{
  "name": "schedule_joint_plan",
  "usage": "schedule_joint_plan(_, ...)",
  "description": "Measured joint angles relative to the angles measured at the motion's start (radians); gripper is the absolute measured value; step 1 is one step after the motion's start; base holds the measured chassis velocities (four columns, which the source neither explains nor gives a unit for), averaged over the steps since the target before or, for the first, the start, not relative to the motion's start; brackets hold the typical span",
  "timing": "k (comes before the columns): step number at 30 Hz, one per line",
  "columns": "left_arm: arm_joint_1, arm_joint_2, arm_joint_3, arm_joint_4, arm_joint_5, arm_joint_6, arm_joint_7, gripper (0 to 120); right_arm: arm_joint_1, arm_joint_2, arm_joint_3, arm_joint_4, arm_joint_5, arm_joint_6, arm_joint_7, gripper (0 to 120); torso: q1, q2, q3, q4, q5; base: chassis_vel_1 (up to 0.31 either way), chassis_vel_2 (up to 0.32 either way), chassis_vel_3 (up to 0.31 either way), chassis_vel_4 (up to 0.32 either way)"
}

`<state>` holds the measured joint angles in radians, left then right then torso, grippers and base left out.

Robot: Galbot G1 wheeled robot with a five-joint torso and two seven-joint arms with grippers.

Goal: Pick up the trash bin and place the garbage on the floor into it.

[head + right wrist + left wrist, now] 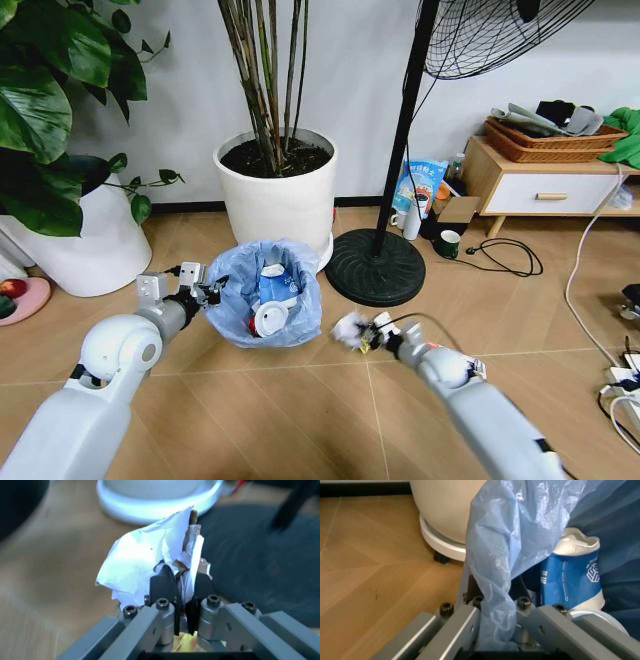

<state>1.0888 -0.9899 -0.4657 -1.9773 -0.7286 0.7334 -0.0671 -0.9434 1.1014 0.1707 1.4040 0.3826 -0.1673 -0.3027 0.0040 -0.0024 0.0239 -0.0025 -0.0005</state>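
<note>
The trash bin [265,295] hung tilted off the floor in front of the white plant pot [277,190], carton and disc already inside. Only the thin bag rim was pinched in the left gripper [212,291], so it could tear or slip (probably). The right gripper [362,335], clamped on crumpled white paper [145,560], was stretched low just beside the bin, so a loose wad might drop short.
</note>
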Motion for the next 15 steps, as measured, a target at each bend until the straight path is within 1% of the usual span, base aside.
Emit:
schedule_joint_plan(1,0.003,0.003,0.000,-0.002,0.000,0.000,0.001,0,0.000,-0.015,0.025,0.042,0.027,-0.009,0.016,2,0.000,0.000,0.000,0.0002,-0.0004,0.000,0.000,0.000,0.000)
schedule_joint_plan(3,0.005,0.005,0.001,-0.004,0.000,0.000,0.002,0,0.002,-0.021,0.035,0.062,0.037,-0.013,0.023,2,0.000,0.000,0.000,0.0002,-0.0002,0.000,0.000,0.000,0.000)
schedule_joint_plan(4,0.008,0.008,0.002,-0.006,0.000,0.001,0.003,0,0.008,-0.030,0.054,0.102,0.058,-0.019,0.036,2,0.000,0.000,0.000,0.0003,0.0001,0.000,0.000,0.000,0.000)
schedule_joint_plan(7,0.018,0.015,0.008,-0.012,0.000,0.001,0.007,0,0.045,-0.039,0.085,0.185,0.096,-0.026,0.055,2,0.000,0.000,0.000,0.0002,-0.0004,0.000,0.000,0.000,0.000)
schedule_joint_plan(8,0.018,0.015,0.008,-0.012,0.000,0.001,0.007,0,0.045,-0.039,0.085,0.185,0.096,-0.026,0.055,2,0.000,0.000,0.000,0.0002,-0.0004,0.000,0.000,0.000,0.000)
schedule_joint_plan(11,0.028,0.024,0.020,-0.025,-0.003,0.002,0.007,0,0.100,-0.049,0.086,0.261,0.129,-0.030,0.063,2,0.000,0.000,0.000,0.0005,-0.0003,0.000,0.000,0.000,0.000)
schedule_joint_plan(12,0.028,0.024,0.020,-0.025,-0.003,0.002,0.007,0,0.100,-0.049,0.086,0.261,0.129,-0.030,0.063,2,0.000,0.000,0.000,0.0005,-0.0003,0.000,0.000,0.000,0.000)
schedule_joint_plan(15,0.029,0.028,0.037,-0.029,-0.004,0.002,0.008,0,0.140,-0.072,0.063,0.338,0.180,-0.044,0.066,2,0.000,0.000,0.000,0.0005,-0.0005,0.000,0.000,0.000,0.000)
